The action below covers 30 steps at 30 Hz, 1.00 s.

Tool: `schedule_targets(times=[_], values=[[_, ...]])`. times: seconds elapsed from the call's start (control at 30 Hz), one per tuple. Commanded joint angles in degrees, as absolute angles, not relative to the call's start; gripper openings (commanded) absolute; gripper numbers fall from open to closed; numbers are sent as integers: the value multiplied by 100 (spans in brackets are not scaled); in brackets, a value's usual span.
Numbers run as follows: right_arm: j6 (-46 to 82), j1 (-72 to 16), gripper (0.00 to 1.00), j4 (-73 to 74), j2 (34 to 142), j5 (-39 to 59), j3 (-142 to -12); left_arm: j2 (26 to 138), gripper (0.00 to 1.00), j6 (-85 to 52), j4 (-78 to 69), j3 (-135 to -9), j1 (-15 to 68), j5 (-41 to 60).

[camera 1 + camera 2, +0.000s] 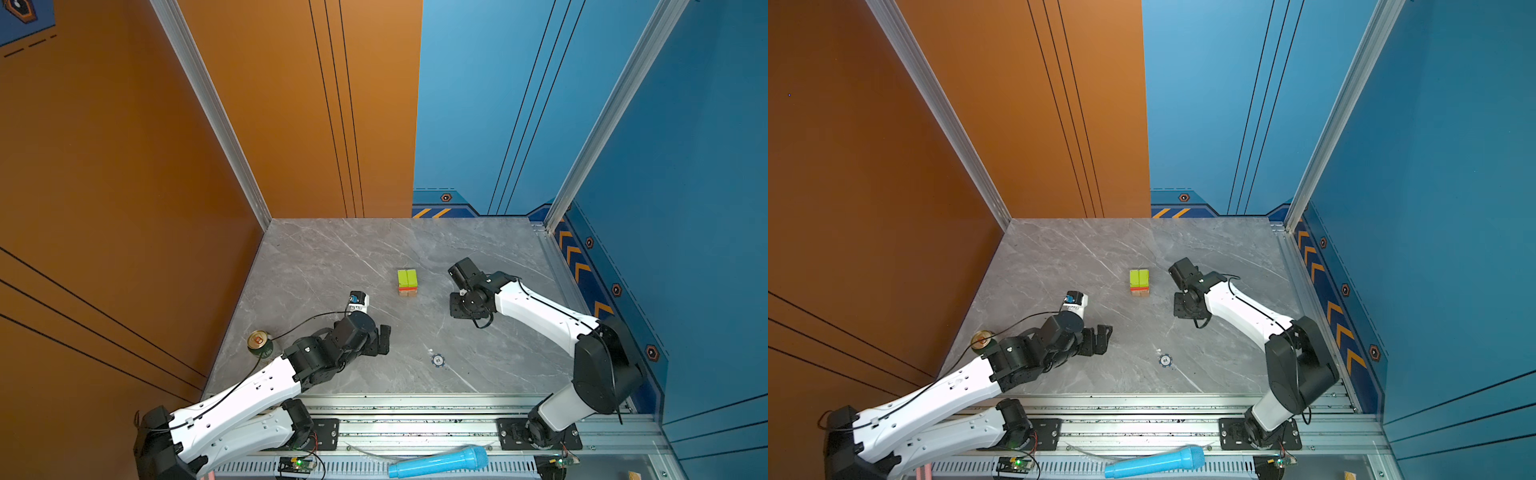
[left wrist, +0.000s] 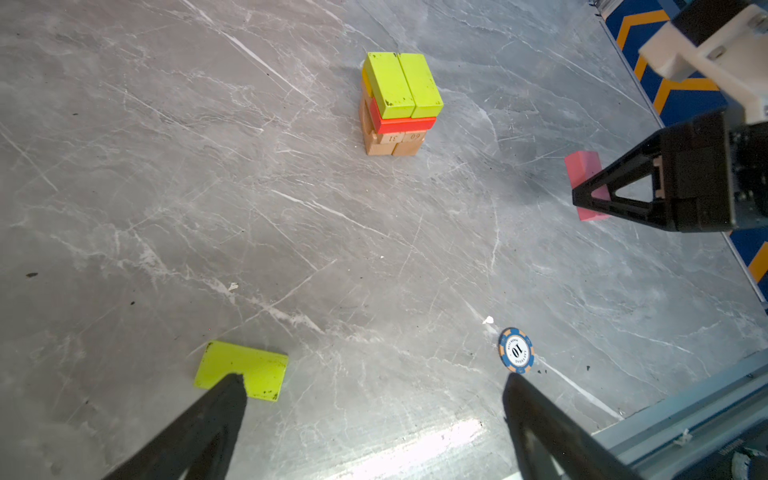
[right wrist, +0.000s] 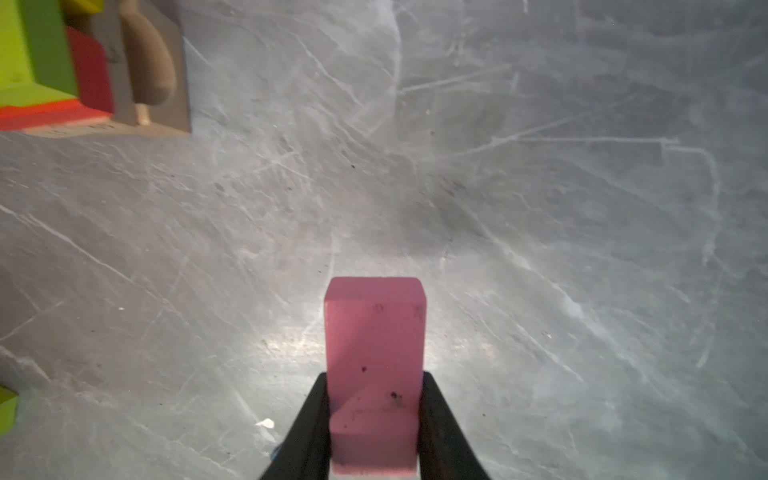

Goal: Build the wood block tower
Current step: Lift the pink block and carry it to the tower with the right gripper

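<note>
Tower (image 1: 407, 282) (image 1: 1139, 282) is standing near the middle of the grey marble table (image 1: 324, 257), between the two arms in both top views. Two lime green bricks are lying side by side on its top, a red layer is sitting under them with a sliver of yellow showing at one edge, and tan bricks are forming the base (image 2: 399, 104).

Right gripper (image 3: 375, 376) is hanging just right of the tower in the top views, and its jaws are pinching a pink block (image 3: 374, 332) by its long sides. That block (image 2: 582, 170) is held clear of the table.

Left gripper (image 2: 372, 380) is hovering lower left of the tower with its jaws spread wide, holding nothing. A notched lime green block (image 2: 257, 370) is lying flat by one fingertip, which is overlapping it in the left wrist view; they are not touching. A blue-white chip (image 2: 516, 351) is lying just beyond the other fingertip.
</note>
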<state>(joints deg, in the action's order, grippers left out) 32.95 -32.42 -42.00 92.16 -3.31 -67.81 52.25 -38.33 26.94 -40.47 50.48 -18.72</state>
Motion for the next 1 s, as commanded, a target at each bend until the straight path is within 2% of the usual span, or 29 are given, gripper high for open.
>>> schedule_targets(times=[0.0,0.5,0.97], values=[[3084,-3394,28,-4526,9633,-499,-7423,5138,98,-3701,2887,-3960,4875,-1681],[2603,-3711,28,-5361,11731,-277,-10479,5103,98,-3567,2890,-4007,4120,-1279],[2426,-3772,28,-6005,12979,-139,-12379,5134,98,-3515,2866,-3965,3716,-1083]])
